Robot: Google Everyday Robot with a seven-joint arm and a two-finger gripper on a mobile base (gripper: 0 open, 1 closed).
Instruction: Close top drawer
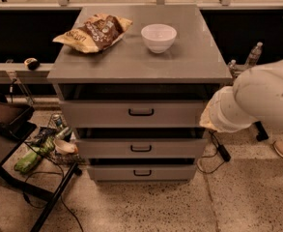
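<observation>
The grey cabinet point(136, 64) has three drawers. The top drawer point(97, 114) stands a little way out, with a dark gap above its front, and has a small black bar handle point(141, 112) at its centre. My white arm point(261, 98) comes in from the right. My gripper point(207, 121) is at the arm's tan end, next to the right end of the top drawer's front and seen from behind. I cannot tell whether it touches the drawer.
A chip bag point(93, 32) and a white bowl point(159, 36) sit on the cabinet top. The two lower drawers point(141, 149) also stand slightly out. A black stand with a tray point(6, 120) and clutter on the floor point(44, 146) are at the left. A bottle point(253, 55) is at the right.
</observation>
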